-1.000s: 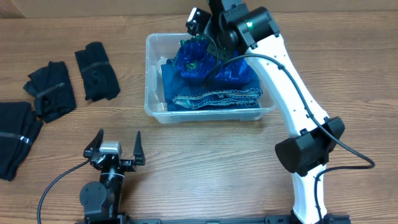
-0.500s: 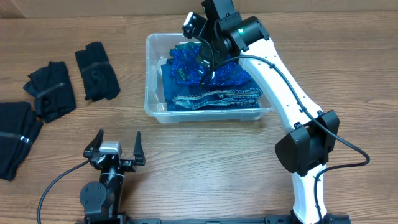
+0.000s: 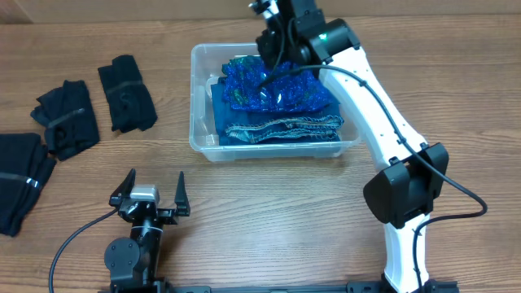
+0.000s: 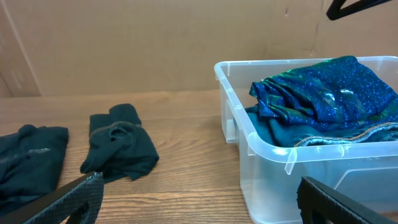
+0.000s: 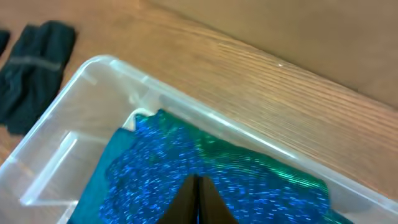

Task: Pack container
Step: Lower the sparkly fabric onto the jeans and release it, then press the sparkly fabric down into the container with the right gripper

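Only the right wrist view shows my right gripper with its fingers together. Overhead shows the container holding sparkly blue fabric over denim, and my left gripper spread apart.

Mostly white shell on my right arm, with chunky black joints, a big black elbow block and a tiny green light up by the wrist. A thin black cable runs along it. My left gripper has pointy black fingers, a silver-grey block between them and its own black cable.
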`<state>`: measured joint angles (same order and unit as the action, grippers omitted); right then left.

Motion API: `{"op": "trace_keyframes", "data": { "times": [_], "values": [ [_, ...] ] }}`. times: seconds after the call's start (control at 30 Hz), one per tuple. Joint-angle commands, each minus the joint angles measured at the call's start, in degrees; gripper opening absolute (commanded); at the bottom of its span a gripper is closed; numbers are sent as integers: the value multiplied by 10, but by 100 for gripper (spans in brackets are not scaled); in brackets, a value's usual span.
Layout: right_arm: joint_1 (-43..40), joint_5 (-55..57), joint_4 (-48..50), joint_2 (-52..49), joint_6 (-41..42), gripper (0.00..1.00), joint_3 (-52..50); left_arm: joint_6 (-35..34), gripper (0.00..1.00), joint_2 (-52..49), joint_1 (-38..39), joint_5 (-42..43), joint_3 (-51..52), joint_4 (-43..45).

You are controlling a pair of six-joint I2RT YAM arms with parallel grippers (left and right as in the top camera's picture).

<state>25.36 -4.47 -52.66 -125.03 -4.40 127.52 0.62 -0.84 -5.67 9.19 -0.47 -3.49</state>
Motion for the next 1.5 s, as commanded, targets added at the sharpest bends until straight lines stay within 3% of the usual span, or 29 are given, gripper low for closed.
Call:
{"op": "trace_keyframes", "data": {
  "times": [0.0, 0.53, 0.67, 0.87, 1.13, 1.2, 1.37, 1.47],
  "values": [
    [-14, -1, -1, -28, 67, 4, 0, 11, 100, 6, -4, -4, 2, -1],
    [-35, 36, -35, -109, 146, 4, -8, 11, 100, 6, -4, -4, 2, -1],
    [-65, 44, -19, -116, 193, 4, -46, 11, 100, 6, -4, -4, 2, -1],
    [-84, 42, 6, -116, 194, 4, -99, 11, 100, 6, -4, -4, 2, -1],
    [-82, -26, -35, -116, 192, 4, -20, 11, 100, 6, -4, -4, 2, -1],
    [-75, -36, -61, -116, 192, 9, 16, 11, 100, 6, -4, -4, 2, -1],
    [-50, -43, -126, -116, 177, 32, 108, 11, 100, 6, -4, -4, 2, -1],
    [-38, -42, -144, -116, 175, 36, 120, 11, 100, 6, -4, -4, 2, -1]
  ]
}}
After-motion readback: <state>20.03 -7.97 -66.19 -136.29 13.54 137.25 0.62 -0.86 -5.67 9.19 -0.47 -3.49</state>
